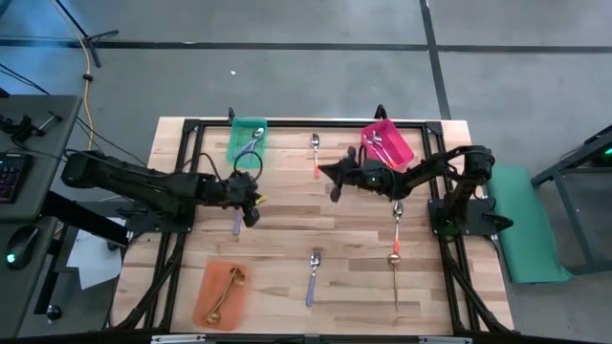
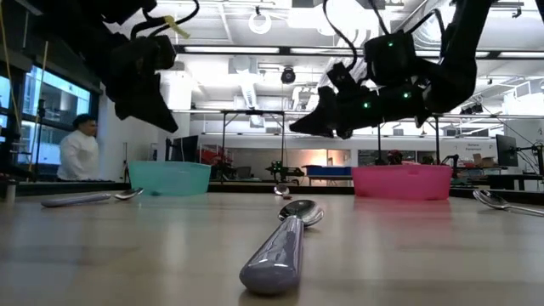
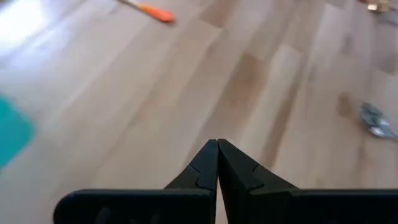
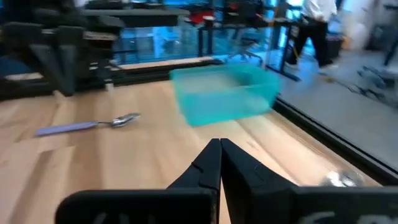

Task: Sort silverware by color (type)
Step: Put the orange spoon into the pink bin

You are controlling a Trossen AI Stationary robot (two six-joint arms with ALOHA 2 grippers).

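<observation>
My left gripper point(image 1: 252, 210) hovers shut and empty above the table's middle left, beside a lavender-handled spoon point(image 1: 237, 223) lying flat. My right gripper point(image 1: 332, 183) hangs shut and empty above the table's middle, short of an orange-handled spoon point(image 1: 315, 153). Another lavender spoon point(image 1: 312, 277), an orange-handled one point(image 1: 397, 231) and a gold one point(image 1: 395, 285) lie flat nearer the front. In the wrist views the shut fingertips point(image 3: 217, 148) point(image 4: 219, 146) have nothing between them. The right wrist view looks toward the teal bin point(image 4: 224, 93) and a lavender spoon point(image 4: 87, 126).
A teal bin point(image 1: 247, 140) at the far left holds a spoon. A pink bin point(image 1: 385, 143) at the far right holds spoons, and an orange bin point(image 1: 223, 294) at the near left holds a gold spoon. A person point(image 2: 78, 149) stands in the room beyond.
</observation>
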